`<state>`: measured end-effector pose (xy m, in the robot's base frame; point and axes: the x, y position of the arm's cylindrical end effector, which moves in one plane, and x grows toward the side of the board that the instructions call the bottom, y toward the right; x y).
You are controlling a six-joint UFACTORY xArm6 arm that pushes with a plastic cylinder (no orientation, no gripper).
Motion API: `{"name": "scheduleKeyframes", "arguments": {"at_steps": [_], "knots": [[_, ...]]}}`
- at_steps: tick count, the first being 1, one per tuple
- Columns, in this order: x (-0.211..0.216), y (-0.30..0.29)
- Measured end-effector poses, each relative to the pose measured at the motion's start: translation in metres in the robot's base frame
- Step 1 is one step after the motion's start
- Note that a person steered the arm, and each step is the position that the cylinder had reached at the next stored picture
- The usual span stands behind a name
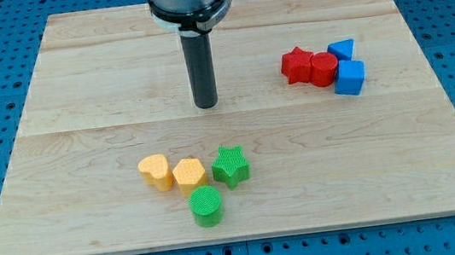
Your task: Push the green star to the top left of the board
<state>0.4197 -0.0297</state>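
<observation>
The green star lies on the wooden board at the view's lower middle. It lies just clear of a yellow block on its left, and a green cylinder sits just below and left of it. My tip rests on the board above the star, slightly to its left, about a star's width and a half away, touching no block.
A second yellow block lies left of the first. At the view's right, a red star, a red cylinder-like block, a blue triangle-like block and a blue cube cluster together.
</observation>
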Motion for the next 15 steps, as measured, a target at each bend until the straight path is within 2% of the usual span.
{"name": "scheduleKeyframes", "arguments": {"at_steps": [3,4,5,6,7,8,9,10,12,14,15], "knots": [[0.007,-0.006],[0.041,-0.005],[0.105,0.046],[0.115,0.095],[0.147,0.141],[0.179,0.107],[0.178,0.053],[0.142,0.056],[0.039,0.055],[-0.016,0.055],[-0.026,0.053]]}}
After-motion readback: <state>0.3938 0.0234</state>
